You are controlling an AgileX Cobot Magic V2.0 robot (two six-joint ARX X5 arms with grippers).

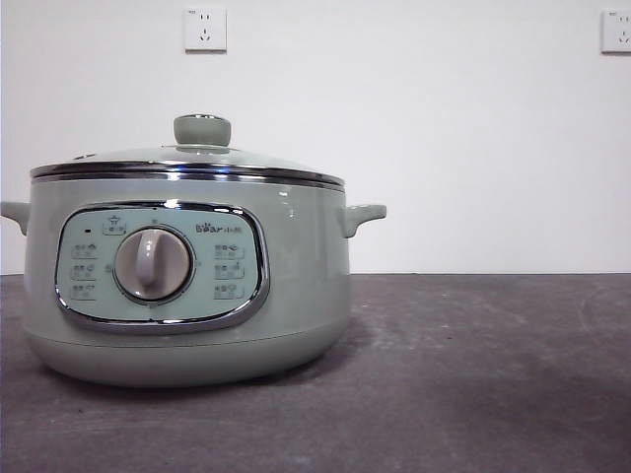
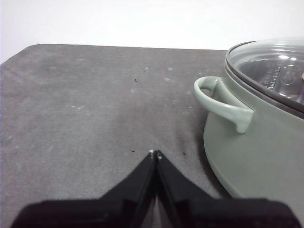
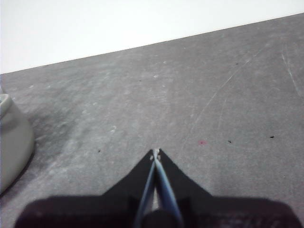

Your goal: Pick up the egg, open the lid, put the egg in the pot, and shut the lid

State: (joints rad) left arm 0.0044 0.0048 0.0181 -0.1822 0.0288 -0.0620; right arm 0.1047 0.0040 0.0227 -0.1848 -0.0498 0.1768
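While the lid (image 1: 187, 158) sits closed on the pot (image 1: 296, 286), no egg shows anywhere; both the left end effector (image 2: 155, 153) and right end effector (image 3: 156, 152), jaws together and empty, hover over bare surface (image 1: 493, 374), apparently waiting.

The large round pale sage-green electric pot (image 1: 296, 296) stood upright on the dark grey table, its chrome-framed control panel and grey dial facing the front camera. The shallow-domed glass lid (image 1: 187, 158) with steel rim and sage-green knob sat closed on it.
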